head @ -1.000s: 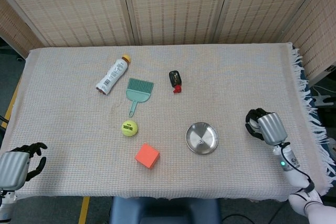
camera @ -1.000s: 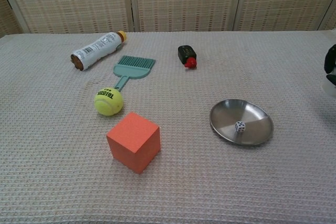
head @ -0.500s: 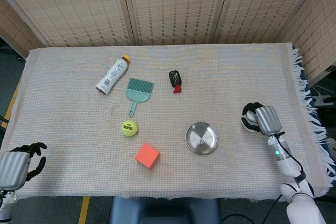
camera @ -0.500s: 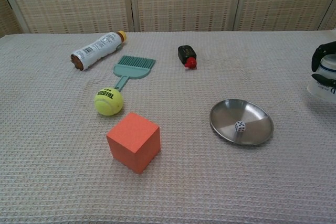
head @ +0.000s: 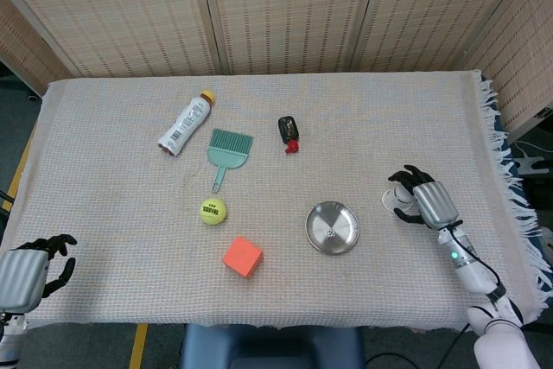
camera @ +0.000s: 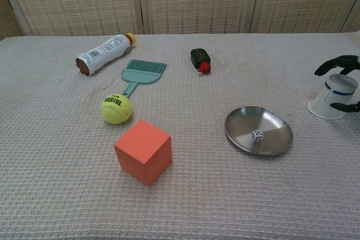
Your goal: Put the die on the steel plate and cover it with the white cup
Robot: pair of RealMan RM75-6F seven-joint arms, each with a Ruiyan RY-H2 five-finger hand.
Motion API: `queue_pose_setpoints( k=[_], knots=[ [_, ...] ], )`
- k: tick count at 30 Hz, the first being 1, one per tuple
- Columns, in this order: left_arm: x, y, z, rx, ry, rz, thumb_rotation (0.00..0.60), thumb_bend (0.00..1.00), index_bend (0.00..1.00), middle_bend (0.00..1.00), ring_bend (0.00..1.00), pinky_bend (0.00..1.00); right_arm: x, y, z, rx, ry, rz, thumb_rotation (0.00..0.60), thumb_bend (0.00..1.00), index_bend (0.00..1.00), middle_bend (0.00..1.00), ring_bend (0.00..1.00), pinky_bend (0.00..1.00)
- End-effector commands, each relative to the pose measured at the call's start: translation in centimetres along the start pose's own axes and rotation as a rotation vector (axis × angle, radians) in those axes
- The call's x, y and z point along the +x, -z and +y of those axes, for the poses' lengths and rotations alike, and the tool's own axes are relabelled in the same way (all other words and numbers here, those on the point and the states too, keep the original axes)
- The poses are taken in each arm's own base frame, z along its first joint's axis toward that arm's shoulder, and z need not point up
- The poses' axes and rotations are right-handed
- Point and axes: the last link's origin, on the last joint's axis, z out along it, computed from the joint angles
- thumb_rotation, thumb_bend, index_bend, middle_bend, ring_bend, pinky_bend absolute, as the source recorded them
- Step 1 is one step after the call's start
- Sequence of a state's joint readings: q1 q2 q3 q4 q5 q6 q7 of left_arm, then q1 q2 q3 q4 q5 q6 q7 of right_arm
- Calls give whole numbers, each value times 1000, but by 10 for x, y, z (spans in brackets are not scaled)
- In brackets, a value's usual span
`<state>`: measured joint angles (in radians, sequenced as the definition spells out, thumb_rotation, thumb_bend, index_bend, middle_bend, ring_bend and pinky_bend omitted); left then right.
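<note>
Die [camera: 257,135] already on steel plate [camera: 275,125], lower right of chest view. White cup [camera: 332,96] mouth-down at right edge, right hand [head: 421,200] fingers [camera: 332,66] loosely around it, grip uncertain. Let go of cup on table, draw hand away. Left hand [head: 30,267] curled, holding nothing.
</note>
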<state>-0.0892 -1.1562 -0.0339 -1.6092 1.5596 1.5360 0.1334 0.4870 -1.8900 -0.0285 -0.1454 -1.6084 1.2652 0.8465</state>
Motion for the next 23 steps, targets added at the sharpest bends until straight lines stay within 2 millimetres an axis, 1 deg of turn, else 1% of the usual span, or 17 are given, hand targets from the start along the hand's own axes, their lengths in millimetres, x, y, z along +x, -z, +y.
queue_pose_setpoints(
  k=[1, 3, 4, 6, 8, 10, 11, 12, 13, 15, 16, 17, 20, 23],
  knots=[
    [0, 0, 0, 0, 0, 0, 600, 399, 421, 531, 535, 646, 0, 1, 0, 3, 0, -2, 600, 113, 102, 112, 11, 119],
    [0, 0, 0, 1, 1, 1, 600, 399, 422, 531, 535, 646, 0, 4, -1, 23, -5, -6, 600, 98, 18, 52, 0, 43],
    [0, 0, 0, 2, 3, 1, 600, 399, 422, 531, 535, 646, 6, 8, -5, 65, 2, 14, 600, 93, 1, 32, 0, 18],
    [1, 0, -1, 2, 6, 1, 600, 399, 422, 531, 535, 645, 16, 15, -9, 120, 18, 61, 600, 92, 0, 11, 0, 3],
    [1, 0, -1, 2, 7, 0, 600, 399, 422, 532, 536, 645, 27, 28, -9, 154, 75, 114, 600, 91, 0, 2, 0, 0],
    [1, 0, -1, 1, 7, -2, 600, 399, 422, 532, 536, 646, 36, 47, -5, 150, 183, 158, 600, 91, 0, 2, 0, 0],
    [0, 0, -1, -1, 6, -3, 600, 399, 422, 532, 535, 646, 39, 58, -2, 126, 237, 174, 600, 90, 0, 2, 0, 0],
    [0, 0, 0, -5, 4, -4, 600, 399, 422, 532, 535, 646, 43, 73, -1, 89, 299, 192, 600, 90, 0, 2, 0, 0],
    [0, 0, 1, -8, 2, -6, 600, 399, 422, 531, 535, 645, 46, 86, -3, 54, 331, 203, 600, 89, 0, 2, 0, 0],
    [-1, 0, 2, -15, -1, -8, 600, 399, 422, 531, 535, 645, 53, 108, -13, -31, 360, 211, 600, 86, 0, 2, 0, 0],
    [-1, 1, 3, -18, -4, -9, 600, 399, 422, 531, 535, 645, 59, 120, -22, -93, 363, 199, 600, 86, 0, 2, 0, 0],
    [-2, 1, 4, -21, -7, -10, 600, 399, 422, 532, 535, 645, 64, 127, -27, -141, 359, 186, 600, 85, 0, 2, 0, 0],
    [-2, 1, 6, -31, -14, -10, 600, 400, 422, 531, 535, 645, 74, 136, -41, -237, 351, 119, 600, 85, 0, 2, 0, 0],
    [-4, 1, 7, -37, -21, -15, 600, 400, 422, 532, 535, 645, 77, 138, -45, -286, 371, 71, 600, 85, 0, 2, 0, 0]
  ],
)
